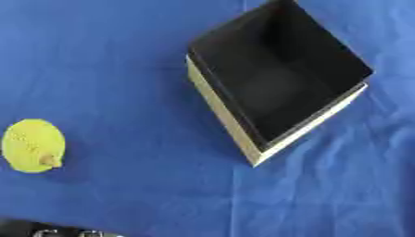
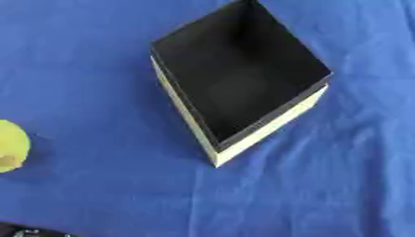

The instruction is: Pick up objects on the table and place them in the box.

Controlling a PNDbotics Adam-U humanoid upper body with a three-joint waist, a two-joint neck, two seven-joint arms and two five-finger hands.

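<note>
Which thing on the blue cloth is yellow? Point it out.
The round yellow fruit with a brownish stub, lying alone at the left edge. The only other thing, the box, is black inside with pale walls.

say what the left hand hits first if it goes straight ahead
Only a sliver of the left hand shows at the lower left, so its heading is unclear. Straight up the view, it would likely meet the yellow fruit first; the box sits off to the right.

I could not tell what sort of place it was — my view showed only a table under a creased blue cloth, a staged test bench by the look.
</note>
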